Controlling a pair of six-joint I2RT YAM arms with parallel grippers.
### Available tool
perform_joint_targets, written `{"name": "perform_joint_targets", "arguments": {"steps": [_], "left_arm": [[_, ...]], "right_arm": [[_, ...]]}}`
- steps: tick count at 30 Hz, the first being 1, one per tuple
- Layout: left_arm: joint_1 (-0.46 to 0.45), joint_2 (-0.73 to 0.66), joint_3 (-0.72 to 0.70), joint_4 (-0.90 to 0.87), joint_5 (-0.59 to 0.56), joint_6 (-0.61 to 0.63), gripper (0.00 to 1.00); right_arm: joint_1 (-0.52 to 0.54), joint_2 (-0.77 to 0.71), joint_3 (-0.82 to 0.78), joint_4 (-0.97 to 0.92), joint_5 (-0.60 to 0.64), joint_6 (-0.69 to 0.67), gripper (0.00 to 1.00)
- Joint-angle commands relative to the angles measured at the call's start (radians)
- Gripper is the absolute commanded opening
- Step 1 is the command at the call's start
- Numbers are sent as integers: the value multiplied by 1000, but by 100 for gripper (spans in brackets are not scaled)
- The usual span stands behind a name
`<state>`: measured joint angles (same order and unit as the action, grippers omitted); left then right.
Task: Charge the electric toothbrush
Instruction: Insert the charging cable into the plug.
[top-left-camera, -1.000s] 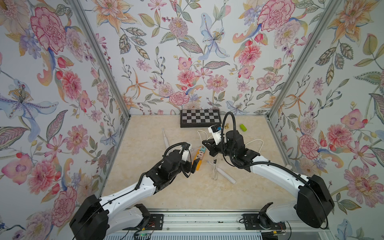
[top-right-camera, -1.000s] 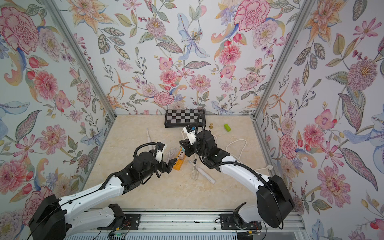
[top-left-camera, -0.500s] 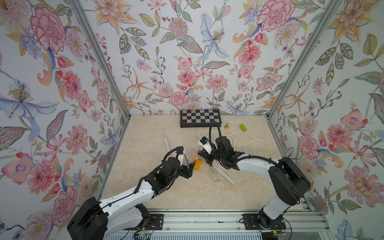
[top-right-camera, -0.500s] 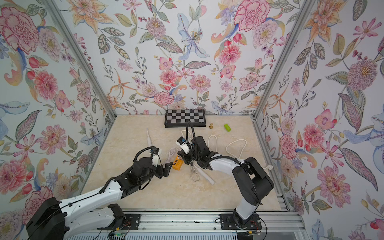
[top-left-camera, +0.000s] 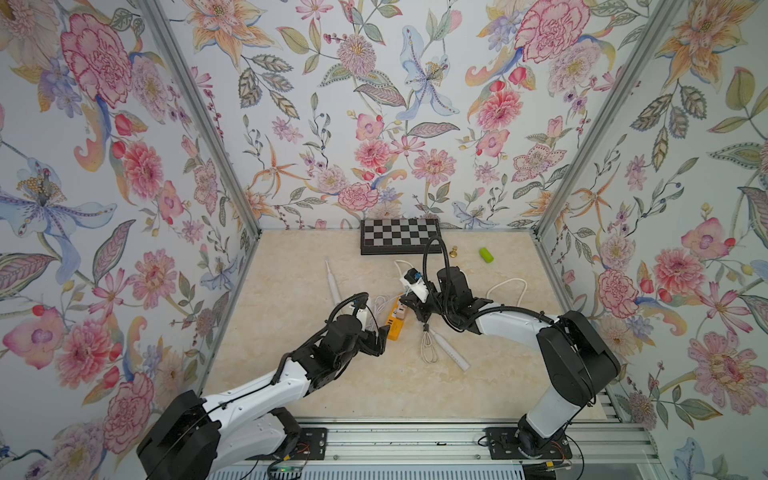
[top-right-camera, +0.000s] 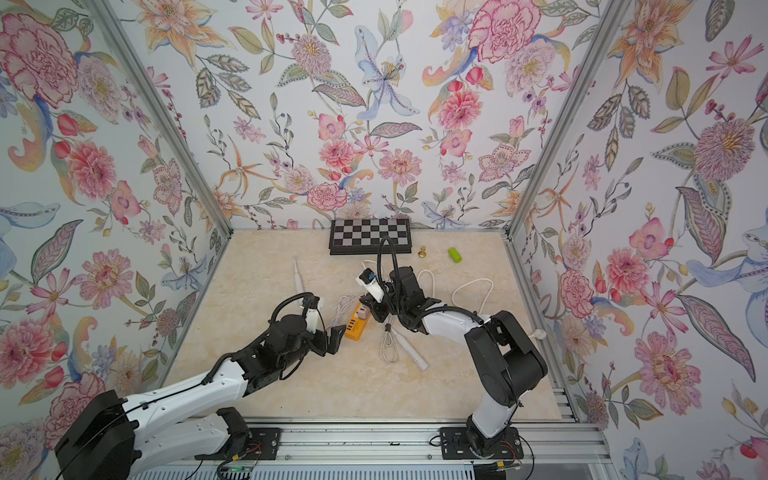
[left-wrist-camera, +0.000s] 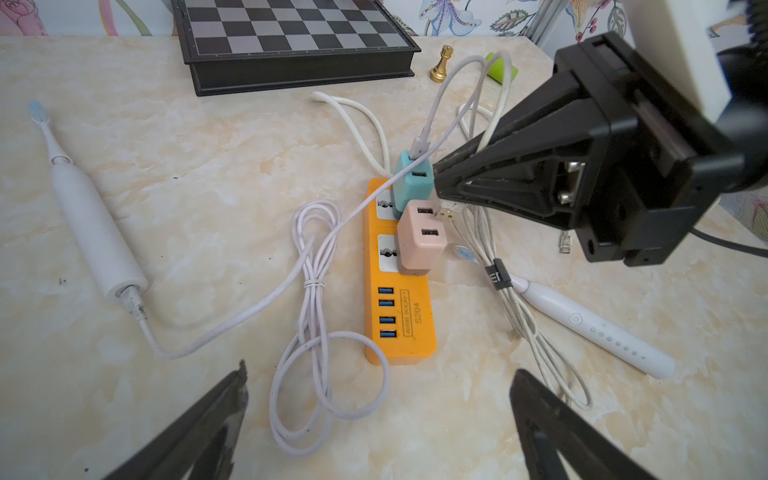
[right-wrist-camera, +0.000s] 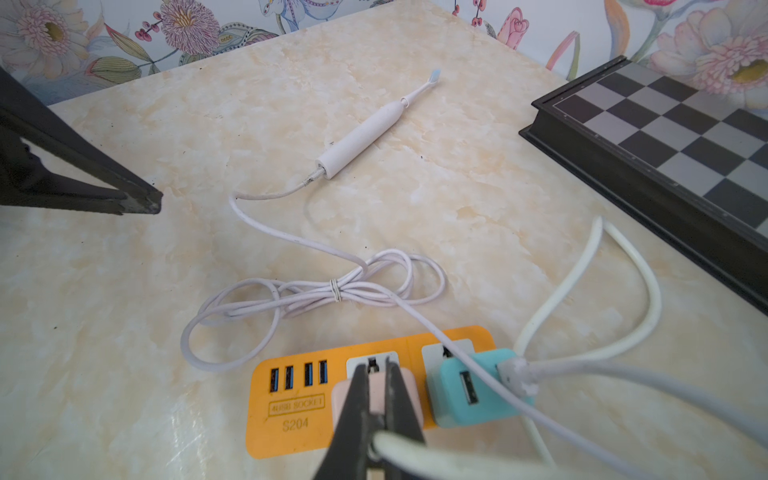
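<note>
An orange power strip (top-left-camera: 395, 322) lies mid-table with a teal adapter (left-wrist-camera: 411, 183) and a pink adapter (left-wrist-camera: 419, 243) plugged in. A white electric toothbrush (top-left-camera: 332, 284) lies to the left, its cable running to the teal adapter. A second white toothbrush (top-left-camera: 449, 353) lies to the right beside a bundled white cable (left-wrist-camera: 511, 299). My right gripper (right-wrist-camera: 379, 370) is shut on that cable's USB plug (left-wrist-camera: 446, 214), right at the pink adapter's upper port. I cannot tell if the plug is inserted. My left gripper (left-wrist-camera: 379, 370) stands open just short of the strip's near end.
A folded chessboard (top-left-camera: 401, 241) sits against the back wall, with a gold pawn (top-left-camera: 454, 251) and a small green object (top-left-camera: 486, 254) to its right. The strip's thick white cord (top-left-camera: 509, 286) loops to the right. Loose pale cable loops (left-wrist-camera: 316, 332) lie left of the strip.
My right gripper has come down with the plug, onto the pink adapter. The left gripper has stayed open near the strip's end.
</note>
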<state>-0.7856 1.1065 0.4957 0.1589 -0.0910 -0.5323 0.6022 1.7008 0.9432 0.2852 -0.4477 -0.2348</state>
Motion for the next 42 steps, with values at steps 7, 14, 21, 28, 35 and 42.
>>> {"name": "perform_joint_targets", "arguments": {"steps": [7,14,21,28,35,42], "left_arm": [[-3,19,31,10,-34,-14,99],[-2,30,37,4,-37,-12,99],[-2,34,38,-1,-45,-11,99],[-3,33,39,-9,-48,-11,99],[-2,31,46,-19,-49,-9,99],[-3,36,49,-22,-56,1,99]], "right_arm": [[12,48,43,-16,-30,-60,0],[7,60,42,-42,-25,-99,0],[10,67,46,-97,-57,-157,0],[2,63,63,-185,-87,-215,0],[-14,91,113,-297,-107,-275,0],[-9,133,136,-363,-105,-301,0]]}}
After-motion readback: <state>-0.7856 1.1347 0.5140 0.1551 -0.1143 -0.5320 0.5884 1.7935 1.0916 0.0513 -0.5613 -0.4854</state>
